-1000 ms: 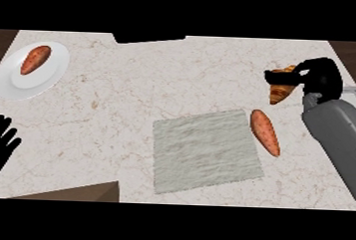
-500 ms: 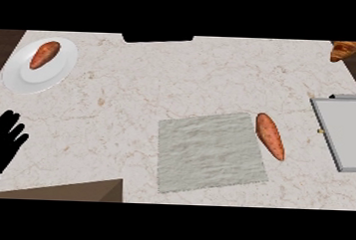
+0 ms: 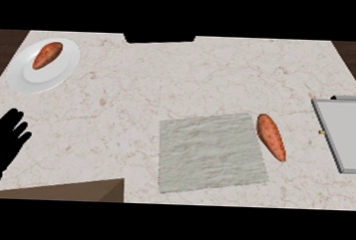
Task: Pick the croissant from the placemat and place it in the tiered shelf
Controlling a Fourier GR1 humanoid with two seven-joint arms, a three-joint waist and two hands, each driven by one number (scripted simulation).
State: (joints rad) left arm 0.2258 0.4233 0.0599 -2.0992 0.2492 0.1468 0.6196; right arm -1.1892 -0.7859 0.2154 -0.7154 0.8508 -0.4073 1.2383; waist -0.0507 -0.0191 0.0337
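The grey placemat [image 3: 212,152] lies bare on the marble counter, right of centre. No croissant shows in the head view. A grey flat tray of the tiered shelf [image 3: 344,136] juts in at the right edge. My left hand [image 3: 6,141] rests open at the lower left edge, fingers up, holding nothing. My right hand is out of view.
An orange sweet potato [image 3: 271,136] lies along the placemat's right edge. A white plate [image 3: 28,78] at the upper left carries another sweet potato [image 3: 47,55]. A black object [image 3: 159,39] sits at the counter's far edge. A dark wooden corner [image 3: 75,190] shows at the lower left.
My right hand with the brown croissant went up and right and left the view. The scene slid slightly right, and more of the shelf tray came into sight. The left hand stayed put.
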